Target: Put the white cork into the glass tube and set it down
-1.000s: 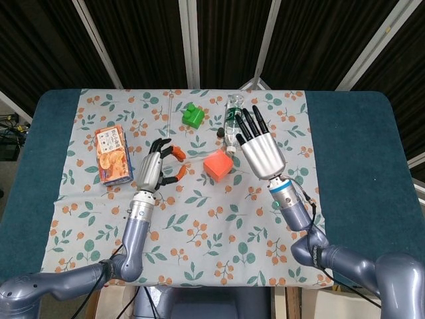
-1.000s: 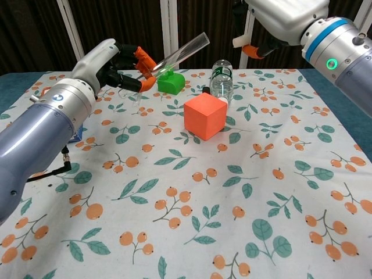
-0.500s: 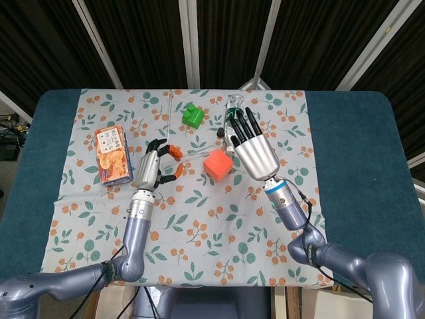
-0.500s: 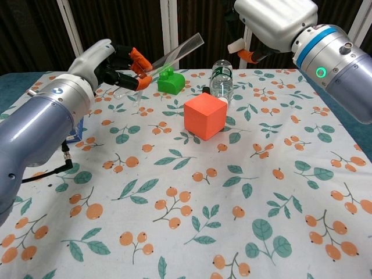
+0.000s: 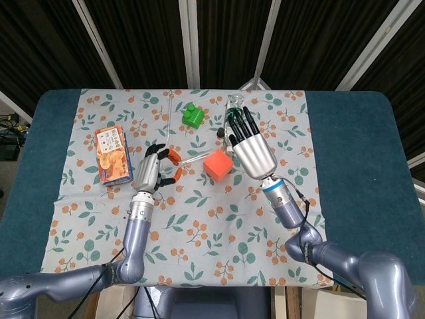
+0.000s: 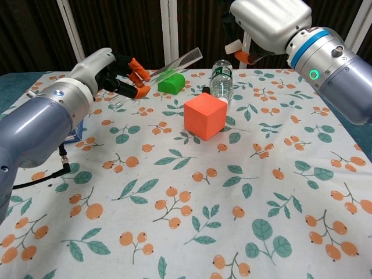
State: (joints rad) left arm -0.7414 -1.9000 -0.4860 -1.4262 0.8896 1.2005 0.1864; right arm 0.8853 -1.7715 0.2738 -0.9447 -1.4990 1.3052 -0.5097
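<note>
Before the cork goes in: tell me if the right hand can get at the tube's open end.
Probably yes. The left hand holds the tube tilted up, open end toward the right hand, which pinches the cork. Nothing stands between them.

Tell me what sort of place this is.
Probably a robot lab or data-collection bench, not a home. Two robot arms work over a table under a fruit-print cloth, against dark curtain panels. Scattered on it are practice props: an orange cube, a green block, a snack box.
</note>
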